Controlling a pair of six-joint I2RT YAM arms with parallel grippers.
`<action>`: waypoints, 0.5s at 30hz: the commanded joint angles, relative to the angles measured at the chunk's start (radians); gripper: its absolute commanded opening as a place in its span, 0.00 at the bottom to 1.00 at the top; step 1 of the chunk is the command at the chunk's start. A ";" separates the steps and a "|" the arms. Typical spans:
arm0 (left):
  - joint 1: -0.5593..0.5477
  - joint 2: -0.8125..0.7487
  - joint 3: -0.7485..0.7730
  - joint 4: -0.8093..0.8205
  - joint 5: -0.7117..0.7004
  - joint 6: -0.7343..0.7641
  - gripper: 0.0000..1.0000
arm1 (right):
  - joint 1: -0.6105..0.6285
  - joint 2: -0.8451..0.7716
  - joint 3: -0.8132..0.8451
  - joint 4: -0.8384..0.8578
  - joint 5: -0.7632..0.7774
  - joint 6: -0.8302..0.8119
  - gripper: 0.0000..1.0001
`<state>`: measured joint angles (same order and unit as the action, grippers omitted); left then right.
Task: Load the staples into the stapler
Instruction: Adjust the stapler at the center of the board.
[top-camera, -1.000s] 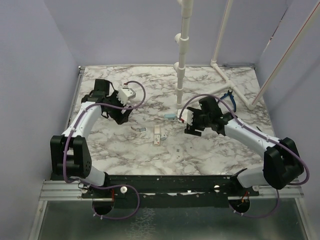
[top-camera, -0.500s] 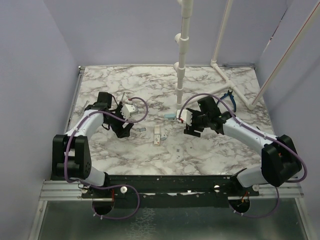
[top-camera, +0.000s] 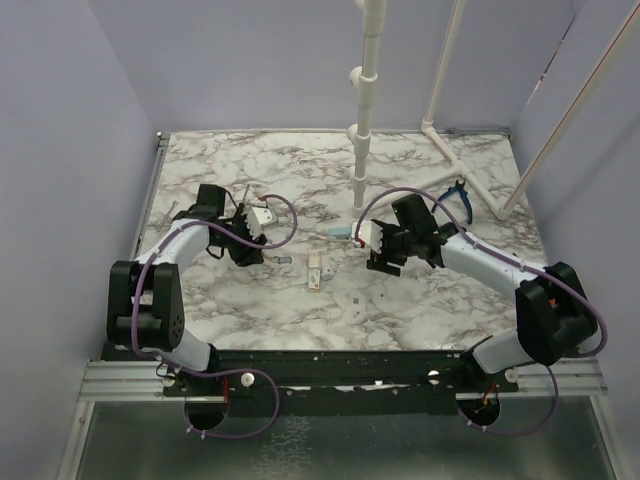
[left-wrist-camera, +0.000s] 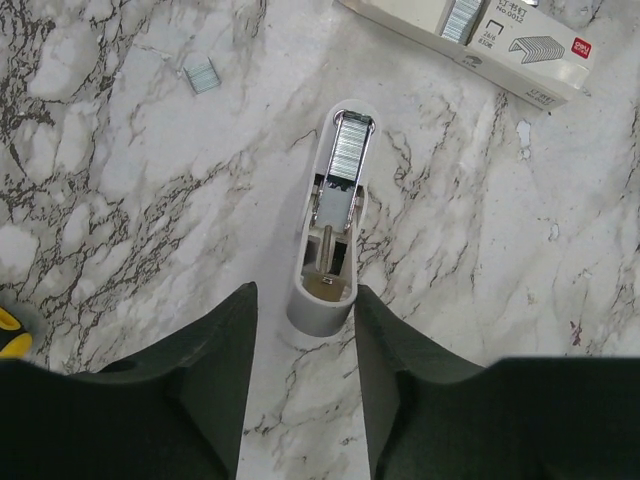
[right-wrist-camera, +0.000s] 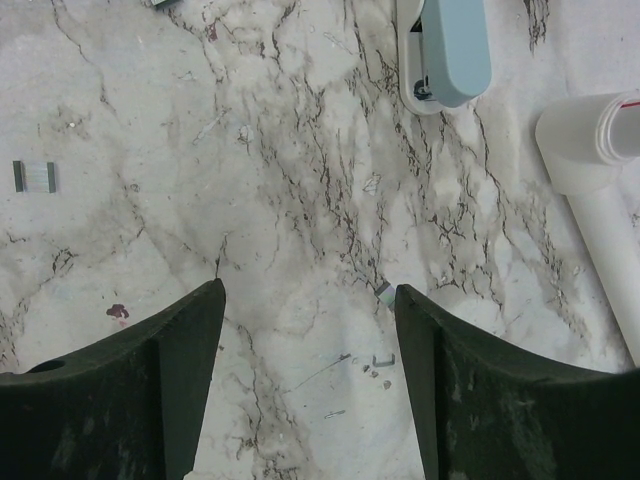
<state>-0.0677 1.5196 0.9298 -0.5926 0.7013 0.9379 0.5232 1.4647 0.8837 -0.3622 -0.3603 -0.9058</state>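
I've got the left gripper (left-wrist-camera: 305, 295) half open, straddling the near end of a white open magazine (left-wrist-camera: 306, 235). I think one finger (left-wrist-camera: 400, 400) touches it, with a gap at the other. The staples (left-wrist-camera: 350, 150) sit in its channel. The right gripper (right-wrist-camera: 308, 292) is wide open and empty, and the teal-topped stapler (right-wrist-camera: 445, 50) lies beyond it on the desk (right-wrist-camera: 300, 150).

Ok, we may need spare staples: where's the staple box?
In the top view the staple box lies mid-table, between the left gripper and the right gripper; the left wrist view shows it top right.

Two end effectors (left-wrist-camera: 305, 295) (right-wrist-camera: 308, 290), two stapler pieces (left-wrist-camera: 308, 225) (right-wrist-camera: 450, 45), two loose staple strips (left-wrist-camera: 201, 75) (right-wrist-camera: 35, 177), one staple box (left-wrist-camera: 500, 50), one pliers (top-camera: 456, 190).
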 joint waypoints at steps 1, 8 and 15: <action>-0.014 0.019 0.003 0.011 0.053 0.023 0.40 | -0.003 0.020 0.002 -0.020 0.008 0.010 0.72; -0.079 0.007 0.016 0.006 0.009 0.015 0.28 | -0.003 0.031 -0.004 -0.017 0.021 0.007 0.71; -0.164 0.036 0.071 -0.039 -0.110 0.011 0.12 | -0.002 0.033 -0.013 -0.014 0.034 0.004 0.71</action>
<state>-0.1829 1.5322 0.9543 -0.5949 0.6659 0.9405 0.5232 1.4837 0.8829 -0.3618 -0.3500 -0.9062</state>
